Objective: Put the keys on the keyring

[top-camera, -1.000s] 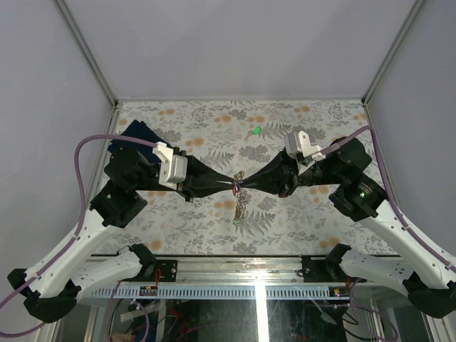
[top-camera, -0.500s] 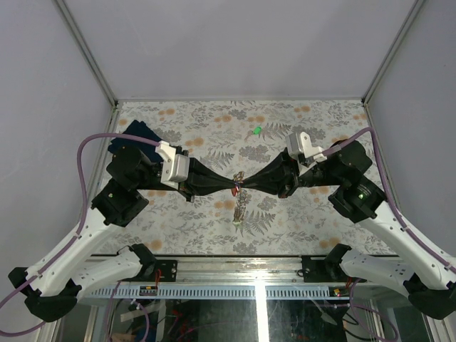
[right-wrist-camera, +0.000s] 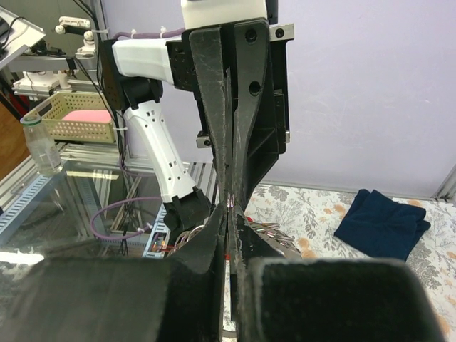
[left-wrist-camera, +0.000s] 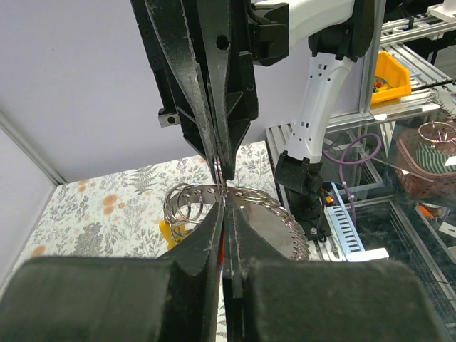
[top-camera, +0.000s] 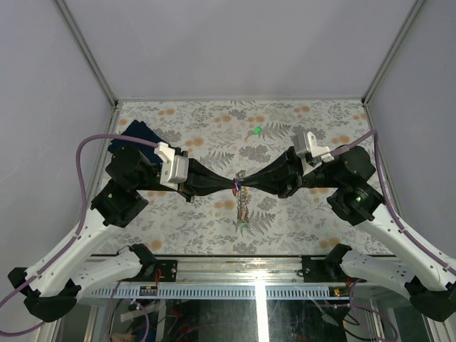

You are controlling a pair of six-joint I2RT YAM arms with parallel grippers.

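Keyring [top-camera: 239, 187] held above mid-table [top-camera: 185, 228], pinched between two grippers that meet tip to tip.

- **Grip.** L gripper [top-camera: 232, 186] reaches in from the left edge and R gripper [top-camera: 246, 185] from the right edge. Both jaw pairs are pressed together, w/ no gap in either wrist view, clamped on the ring's wire. A thin red sliver shows in the L seam. It is poss. a key tag, but too small to tell.
- **Position.** The ring sits right at both sets of fingertips, its silvery loops bulging out to either side of them. Chain [top-camera: 241, 199] w/ several keys [top-camera: 242, 214] trails from the ring toward the near edge. Whether it touches the table cannot be told. A yellow tag [left-wrist-camera: 166, 231] shows beside the loops.
- **Loose items.** One green key [top-camera: 256, 130] lies apart on the table toward the far edge. Cloth [top-camera: 135, 135] lies in the far-left corner.
- **Handling (judged).** The ring is very light, w/ stiff but springy wire and smooth metal, so it is apt to slip or twist in flat pads. The chain is limp and will swing. The keys are tiny and rigid, w/ hard plastic tags.
- **Where to hold (judged).** Best hold on the ring is across the wire, just beside the split end, so the coil can be pried apart. Take a key by its tag, leaving the hole free.
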